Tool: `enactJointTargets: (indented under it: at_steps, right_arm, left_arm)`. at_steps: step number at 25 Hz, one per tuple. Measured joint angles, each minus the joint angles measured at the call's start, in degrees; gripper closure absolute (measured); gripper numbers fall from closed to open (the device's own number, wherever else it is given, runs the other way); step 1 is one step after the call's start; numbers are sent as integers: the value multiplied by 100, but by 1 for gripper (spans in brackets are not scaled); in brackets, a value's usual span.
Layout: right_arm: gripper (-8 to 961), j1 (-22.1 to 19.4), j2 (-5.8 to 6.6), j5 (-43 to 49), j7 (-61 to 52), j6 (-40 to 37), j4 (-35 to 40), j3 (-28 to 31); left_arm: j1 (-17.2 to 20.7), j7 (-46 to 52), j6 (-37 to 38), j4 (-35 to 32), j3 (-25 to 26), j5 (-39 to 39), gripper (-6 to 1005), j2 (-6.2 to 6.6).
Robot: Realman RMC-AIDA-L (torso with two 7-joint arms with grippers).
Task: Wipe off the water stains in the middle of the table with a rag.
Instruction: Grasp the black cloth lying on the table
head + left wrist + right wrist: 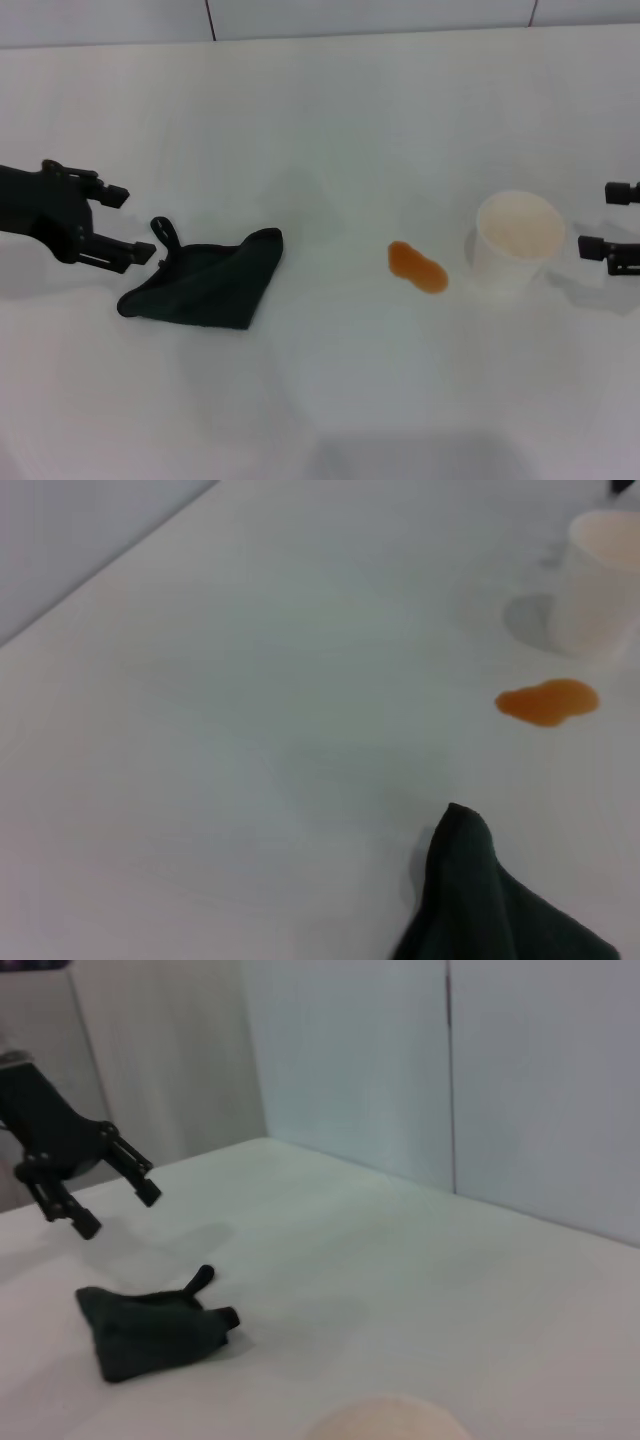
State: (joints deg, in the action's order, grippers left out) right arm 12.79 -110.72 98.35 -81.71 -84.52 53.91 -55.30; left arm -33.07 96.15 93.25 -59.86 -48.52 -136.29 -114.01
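In the head view, the rag (pixel 207 280) is seen lying crumpled on the table (pixel 330 120), left of centre, its loop tab pointing toward the left gripper (pixel 128 222). That gripper is held just beside the rag with its fingers spread apart and nothing between them. The water stains (pixel 417 268) are found near the middle, close beside a cup (pixel 517 243). The right gripper (pixel 600 218) is moving at the right edge, fingers apart and empty.

In the left wrist view, a rag corner (pixel 490 900), the stains (pixel 548 701) and the cup (pixel 598 582) are shown.

In the right wrist view, the rag (pixel 150 1328) is seen below the open left gripper (pixel 115 1205).
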Motion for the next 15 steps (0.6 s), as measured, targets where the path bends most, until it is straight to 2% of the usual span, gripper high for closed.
enactJointTargets:
  at_steps: [3,8,12,15]
  right_arm:
    - [81,170,-11,386,-501,-298,517,100]
    - [81,763,30,1000,-1102,-928,955,79]
    - [81,1168,-38,1623,-1556,-1219,1333,54]
    - [81,1370,-73,1809,-1726,-1350,1431,43]
  left_arm:
    - [-42,-28,-113,21,-60,-143,240,-131]
    - [-148,-52,-243,68,-277,-474,243,-354]
    - [-193,-57,-349,83,-444,-510,246,-459]
    - [-202,-60,-498,200,-524,-510,247,-485]
